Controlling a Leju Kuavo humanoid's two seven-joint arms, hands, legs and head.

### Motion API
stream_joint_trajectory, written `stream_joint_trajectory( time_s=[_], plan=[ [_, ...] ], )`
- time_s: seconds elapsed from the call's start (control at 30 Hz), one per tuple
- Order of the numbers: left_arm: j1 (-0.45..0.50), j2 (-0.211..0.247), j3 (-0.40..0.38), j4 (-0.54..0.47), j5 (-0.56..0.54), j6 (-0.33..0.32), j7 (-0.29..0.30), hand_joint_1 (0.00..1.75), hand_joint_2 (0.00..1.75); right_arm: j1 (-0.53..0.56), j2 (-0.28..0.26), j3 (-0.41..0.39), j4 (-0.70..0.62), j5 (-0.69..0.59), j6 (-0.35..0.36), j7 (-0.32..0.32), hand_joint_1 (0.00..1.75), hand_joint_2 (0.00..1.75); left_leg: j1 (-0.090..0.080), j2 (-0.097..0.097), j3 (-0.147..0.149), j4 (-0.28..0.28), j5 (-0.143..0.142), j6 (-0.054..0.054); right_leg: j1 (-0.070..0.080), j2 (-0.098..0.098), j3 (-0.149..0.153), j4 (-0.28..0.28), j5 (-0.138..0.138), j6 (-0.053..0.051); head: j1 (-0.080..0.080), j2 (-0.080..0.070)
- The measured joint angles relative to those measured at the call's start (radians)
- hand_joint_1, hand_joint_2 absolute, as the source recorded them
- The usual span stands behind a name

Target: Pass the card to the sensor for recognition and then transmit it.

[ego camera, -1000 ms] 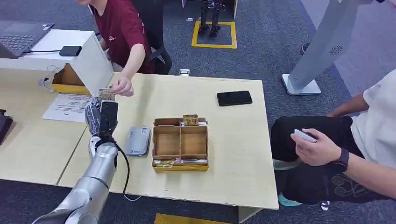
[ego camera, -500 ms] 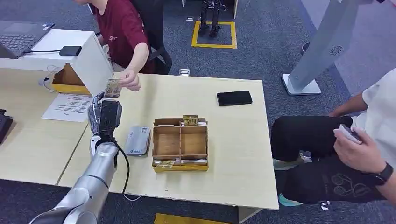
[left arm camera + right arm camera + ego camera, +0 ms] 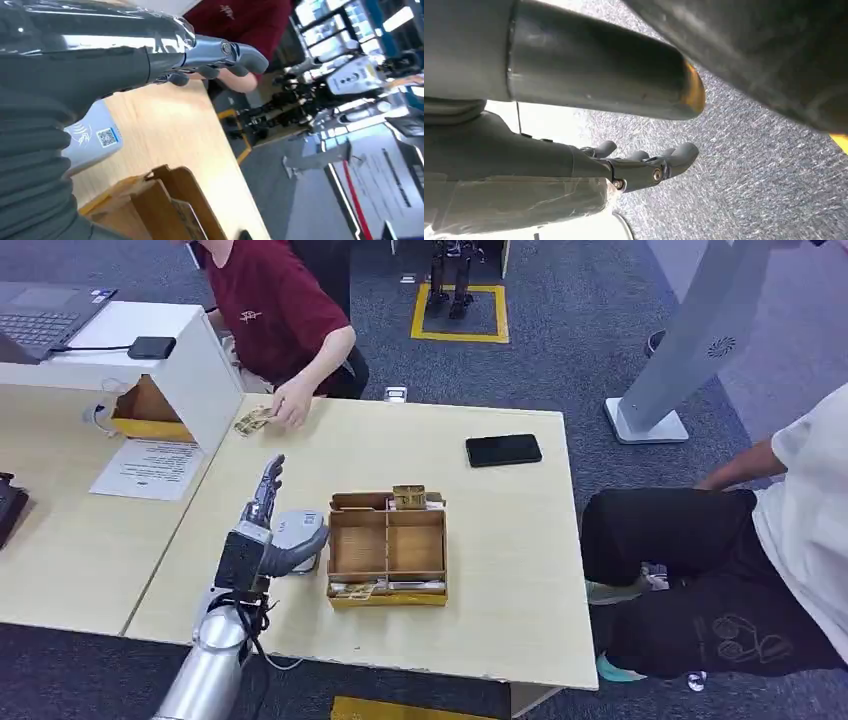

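Pale wooden table (image 3: 480, 540) beneath left hand (image 3: 262, 530), fingers apart and empty, card reader (image 3: 296, 532) under it, compartment box (image 3: 388, 550) just beside, dark grey carpet (image 3: 600, 330) beyond, right hand (image 3: 639, 162) empty, fingers loosely extended

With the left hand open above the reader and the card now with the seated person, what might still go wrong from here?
1. The left hand hangs well above the card reader; lowering could knock it toward the cardboard tray.
2. The person's hand holds the card at the table edge; reaching back risks contact.

Silver left arm (image 3: 205, 675), black wrist block, grey ribbed cover, thick grey thumb, dark cable
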Motion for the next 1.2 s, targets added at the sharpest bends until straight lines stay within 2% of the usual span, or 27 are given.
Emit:
stream_joint_trajectory(
  time_s=[0.03, 0.2, 0.27, 0.33, 0.43, 0.5, 0.6, 0.67, 0.7, 0.77, 0.83, 1.2],
  plan=[
    [0.037, 0.011, -0.029, -0.062, -0.010, 0.005, -0.007, 0.00, 1.75, 0.002, 0.000, -0.009, 0.000, -0.005, -0.006, -0.003, 0.00, 0.00, 0.000, 0.001, 0.000, 0.000, 0.000, 0.000, 0.000, 0.002, 0.000, 0.000, 0.000, 0.000, -0.002, 0.000],
    [0.156, 0.061, -0.135, -0.248, -0.094, 0.044, -0.050, 0.00, 1.75, 0.006, 0.000, -0.037, 0.000, -0.007, -0.014, -0.010, 0.00, 0.00, 0.000, 0.000, 0.000, 0.000, 0.000, 0.000, 0.000, 0.000, -0.001, 0.000, 0.000, 0.000, -0.001, 0.000],
    [0.180, 0.076, -0.166, -0.287, -0.136, 0.068, -0.052, 0.00, 1.75, 0.007, 0.000, -0.046, 0.000, -0.004, -0.014, -0.007, 0.00, 0.00, 0.000, -0.001, -0.001, 0.000, 0.000, 0.000, 0.000, -0.001, -0.001, 0.000, 0.000, 0.000, 0.000, 0.000],
    [0.207, 0.086, -0.194, -0.313, -0.235, 0.136, -0.043, 0.00, 1.75, 0.005, 0.000, -0.053, -0.001, -0.001, -0.014, -0.007, 0.00, 0.00, 0.000, -0.001, -0.001, 0.000, 0.000, 0.000, 0.000, -0.001, 0.000, 0.000, 0.000, 0.000, -0.001, 0.000],
    [0.240, 0.106, -0.252, -0.318, -0.453, 0.267, -0.005, 0.00, 1.75, 0.005, 0.000, -0.063, -0.001, 0.005, -0.015, -0.007, 0.00, 0.00, 0.000, 0.000, -0.001, 0.000, 0.000, 0.000, 0.000, -0.001, 0.000, 0.000, 0.000, 0.000, -0.001, 0.000],
    [0.256, 0.118, -0.285, -0.316, -0.512, 0.315, 0.007, 0.00, 1.75, 0.005, 0.000, -0.070, -0.001, 0.015, -0.013, -0.005, 0.00, 0.00, 0.000, 0.000, -0.001, 0.000, 0.000, 0.000, 0.000, -0.001, 0.000, 0.000, 0.000, 0.000, -0.001, 0.000],
    [0.265, 0.138, -0.341, -0.290, -0.664, 0.424, 0.073, 0.00, 1.75, 0.005, 0.000, -0.076, -0.002, 0.034, -0.009, 0.004, 0.00, 0.00, 0.000, -0.001, -0.001, 0.000, 0.000, 0.000, 0.000, -0.001, 0.000, 0.000, 0.000, 0.000, -0.001, 0.000],
    [0.262, 0.145, -0.364, -0.259, -0.795, 0.495, 0.147, 0.00, 1.75, 0.004, 0.001, -0.080, -0.002, 0.044, -0.008, 0.007, 0.00, 0.00, 0.000, -0.001, -0.001, 0.000, 0.000, 0.000, 0.000, -0.001, 0.000, 0.000, 0.000, 0.000, -0.001, 0.000],
    [0.257, 0.149, -0.375, -0.229, -0.908, 0.531, 0.210, 0.00, 1.75, 0.004, 0.001, -0.083, -0.003, 0.054, -0.008, 0.007, 0.00, 0.00, 0.000, -0.001, -0.001, 0.000, 0.000, 0.000, 0.000, -0.001, 0.000, 0.000, 0.000, 0.000, -0.001, 0.000],
    [0.252, 0.151, -0.377, -0.197, -1.018, 0.548, 0.268, 0.00, 1.75, 0.002, 0.001, -0.086, -0.003, 0.061, -0.008, 0.006, 0.00, 0.00, 0.000, -0.001, -0.001, 0.000, 0.000, 0.000, 0.000, -0.001, 0.000, 0.000, 0.000, 0.000, -0.001, 0.000],
    [0.241, 0.151, -0.378, -0.163, -1.046, 0.553, 0.280, 0.00, 1.75, 0.001, 0.001, -0.092, -0.003, 0.067, -0.010, 0.004, 0.00, 0.00, 0.000, -0.001, -0.001, 0.000, 0.000, 0.000, 0.000, -0.001, 0.000, 0.000, 0.000, 0.000, -0.001, 0.000],
    [0.199, 0.140, -0.379, -0.037, -1.022, 0.556, 0.284, 0.00, 1.75, -0.001, 0.001, -0.108, -0.004, 0.085, -0.011, -0.004, 0.00, 0.00, 0.000, -0.001, -0.001, 0.000, 0.000, 0.000, 0.000, -0.001, 0.000, 0.000, 0.000, 0.000, -0.001, 0.000]
  ],
)
